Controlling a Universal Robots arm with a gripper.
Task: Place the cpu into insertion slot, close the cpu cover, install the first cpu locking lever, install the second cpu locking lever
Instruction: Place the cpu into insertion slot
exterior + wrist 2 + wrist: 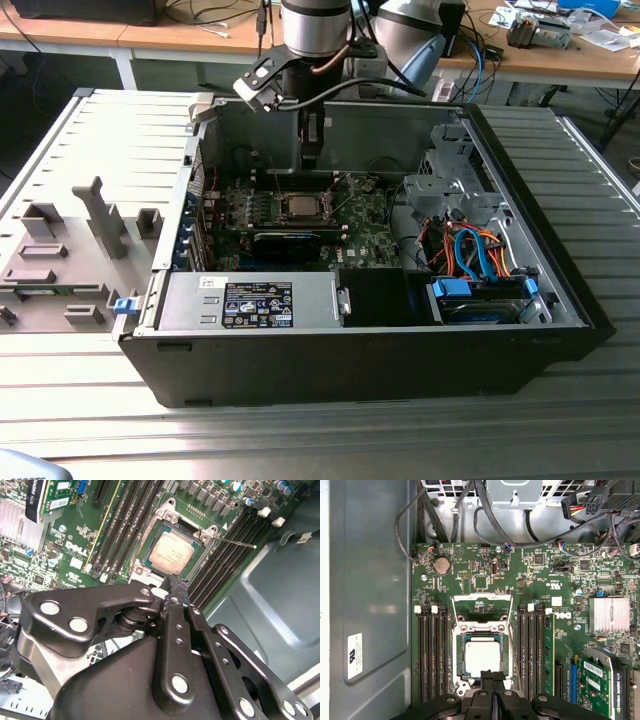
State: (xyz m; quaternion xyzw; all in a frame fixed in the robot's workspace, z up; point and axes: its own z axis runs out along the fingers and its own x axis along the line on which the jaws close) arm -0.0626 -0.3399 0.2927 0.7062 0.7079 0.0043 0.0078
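— Near the middle of the exterior view, inside the open case (400, 135), how did the cpu (300, 207) look?
— Small, flat and square, with a pale silvery-grey top; it lay level in the insertion slot (460, 652) on the green motherboard (470, 565), with long black memory slots (431, 655) on either side; the cpu cover (482, 597) was swung open, off the chip, bare board showing through its window.
— And the gripper (492, 672)?
— Its black fingers (172, 615) were pressed together with nothing between them; in both wrist views the tips hung at one edge of the slot, just beside the chip; I couldn't tell whether they touched the rim; in the exterior view it came down from the upper middle of the frame, above the board.
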